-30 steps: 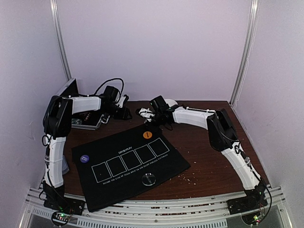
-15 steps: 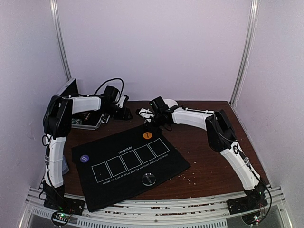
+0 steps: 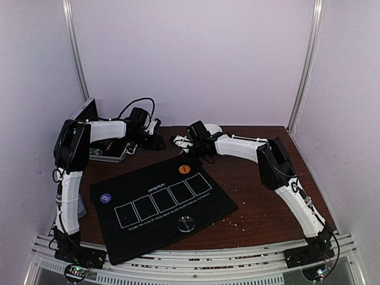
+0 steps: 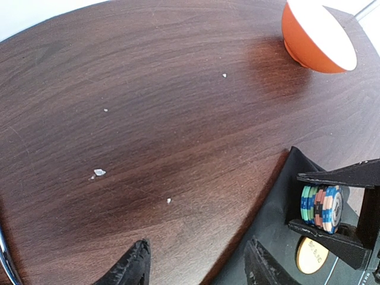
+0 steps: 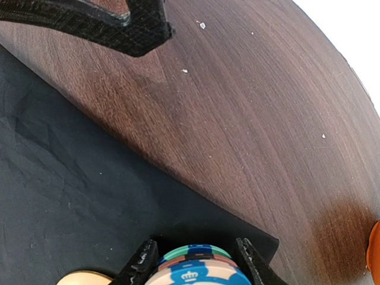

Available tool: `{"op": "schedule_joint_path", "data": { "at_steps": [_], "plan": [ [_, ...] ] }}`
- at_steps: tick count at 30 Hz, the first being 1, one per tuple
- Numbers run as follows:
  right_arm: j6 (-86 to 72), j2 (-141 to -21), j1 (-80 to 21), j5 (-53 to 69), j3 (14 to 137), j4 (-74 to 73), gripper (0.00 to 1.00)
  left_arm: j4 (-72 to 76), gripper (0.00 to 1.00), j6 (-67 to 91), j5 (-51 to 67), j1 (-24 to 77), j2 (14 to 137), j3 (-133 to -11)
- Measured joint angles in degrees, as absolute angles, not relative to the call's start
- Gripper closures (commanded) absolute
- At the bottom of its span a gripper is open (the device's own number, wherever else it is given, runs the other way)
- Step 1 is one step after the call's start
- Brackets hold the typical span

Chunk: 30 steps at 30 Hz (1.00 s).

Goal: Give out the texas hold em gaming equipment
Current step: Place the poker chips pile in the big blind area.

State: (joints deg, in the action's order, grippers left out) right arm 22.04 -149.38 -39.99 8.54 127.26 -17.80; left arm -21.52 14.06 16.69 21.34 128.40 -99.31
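Black mat [image 3: 148, 221]: lies flat and askew on the tabletop [image 4: 148, 119], with a row of five white-outlined boxes across its middle
Orange disc [image 3: 184, 168]: flat on the mat at 1 o'clock, near the far corner
Purple disc [image 3: 105, 198]: flat on the mat at 9 o'clock
Clear disc [image 3: 186, 224]: flat on the mat at 5 o'clock, just below the boxes
Chips [image 4: 320, 206]: a short stack striped blue, green and pink, turned on edge over the mat's 12 o'clock corner, just beyond the orange disc; I cannot tell whether it touches the mat
Right fingers [image 3: 181, 145]: clenched on the chips, one finger on each side of the stack
Left fingers [image 3: 155, 142]: released, spread with nothing between them, over bare wood at 9 o'clock of the right fingers, near them but apart
Bowl [image 4: 314, 38]: white inside, orange outside, on the tabletop at 1 o'clock of the right fingers, off the mat
Crumbs [image 4: 99, 172]: pale specks scattered on the wood below the left fingers
Case [image 3: 110, 153]: at 9 o'clock of the left fingers, by the wall; contents too small to tell
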Motion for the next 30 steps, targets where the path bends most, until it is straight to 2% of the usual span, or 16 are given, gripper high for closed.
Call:
{"op": "schedule_joint_path", "data": {
  "at_steps": [14, 21, 24, 30],
  "plan": [
    [21.8, -149.9, -39.9, 8.6, 128.1, -17.5, 0.51, -21.5, 0.40, 14.0, 16.7, 21.3, 128.3, -99.2],
    [21.6, -150.1, -39.8, 8.6, 128.3, -17.4, 0.50, -21.5, 0.40, 14.0, 16.7, 21.3, 128.2, -99.1],
    [21.6, -150.1, -39.8, 8.7, 128.3, -17.5, 0.46, -21.5, 0.40, 14.0, 16.7, 21.3, 128.2, -99.1],
    [21.0, -150.4, -39.8, 9.9, 129.1, -17.5, 0.31, -21.5, 0.38, 14.0, 16.7, 21.3, 128.2, -99.0]
  ]
}}
